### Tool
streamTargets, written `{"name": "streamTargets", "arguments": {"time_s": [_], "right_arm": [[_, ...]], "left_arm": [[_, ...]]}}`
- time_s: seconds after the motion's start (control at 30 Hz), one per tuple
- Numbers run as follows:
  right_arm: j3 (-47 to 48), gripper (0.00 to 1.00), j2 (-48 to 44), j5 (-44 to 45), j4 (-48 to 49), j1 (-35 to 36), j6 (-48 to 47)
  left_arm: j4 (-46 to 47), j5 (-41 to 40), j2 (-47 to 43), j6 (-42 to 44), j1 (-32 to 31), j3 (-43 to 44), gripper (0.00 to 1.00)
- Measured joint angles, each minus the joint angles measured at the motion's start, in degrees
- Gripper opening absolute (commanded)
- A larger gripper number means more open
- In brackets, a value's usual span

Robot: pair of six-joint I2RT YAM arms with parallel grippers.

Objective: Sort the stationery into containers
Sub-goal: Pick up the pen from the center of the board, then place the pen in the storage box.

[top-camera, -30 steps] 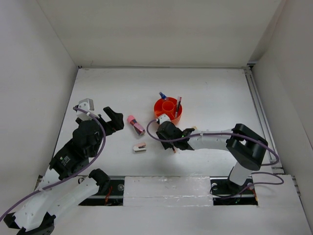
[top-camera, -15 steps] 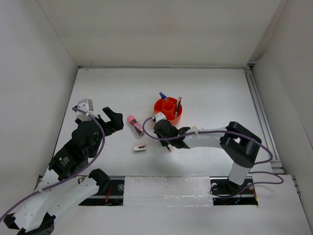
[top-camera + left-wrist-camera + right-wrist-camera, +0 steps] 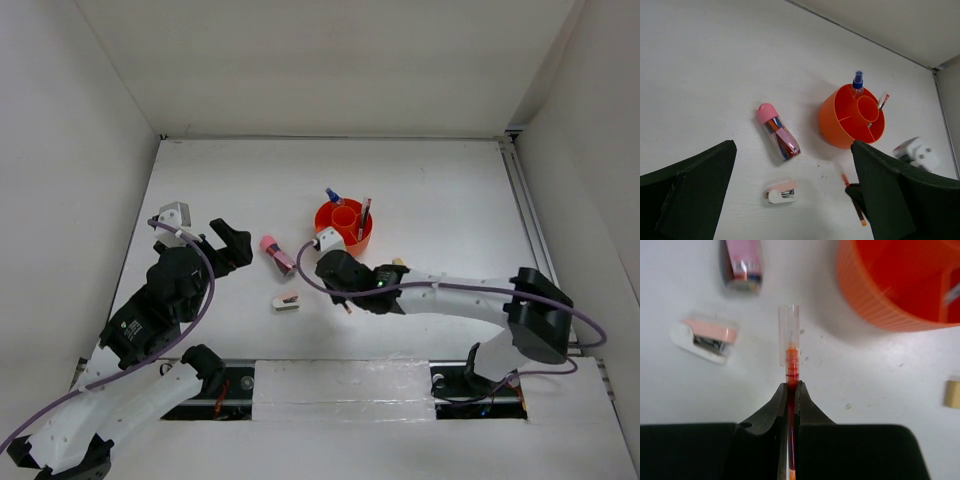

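**A:** What is held by the right gripper (image 3: 790, 385)?

**B:** The thin red pen (image 3: 791, 364) is pinched between its closed fingers, and the clear cap end juts out ahead of the tips.

**A:** What is seen around it?

**B:** The tiny tan eraser (image 3: 952, 392) is seen off to the right. The white-and-pink stapler-like piece (image 3: 705, 338) is laid flat ahead-left. The orange tub (image 3: 880, 295) is found ahead-right, and the pink-capped clear tube (image 3: 742, 262) farthest ahead-left.

**A:** And the left gripper (image 3: 207, 235)?

**B:** It is spread wide, and nothing is gripped. The blue-capped clear bottle (image 3: 858, 82) is stood in the tub's far outer compartment, ahead-right of it.
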Motion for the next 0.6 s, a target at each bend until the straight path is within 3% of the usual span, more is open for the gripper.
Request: {"name": "streamTargets", "arguments": {"time_s": [0.17, 0.3, 0.43, 0.6], "right_arm": [[2.5, 0.00, -7.7, 4.9, 1.3, -4.3, 0.1], [-3.8, 0.00, -15.2, 5.5, 13.8, -11.9, -2.0], [-12.4, 0.00, -21.9, -0.7, 29.5, -23.2, -3.9], [-13.6, 0.00, -19.5, -11.4, 46.1, -33.3, -5.4]], "left_arm": [[0.0, 0.0, -0.5, 0.0, 0.0, 0.0, 0.99], [0.0, 0.0, -0.6, 0.0, 0.0, 0.0, 0.99], [0.0, 0.0, -0.6, 0.0, 0.0, 0.0, 0.99], [0.0, 0.0, -0.9, 0.0, 0.0, 0.0, 0.99]]}}
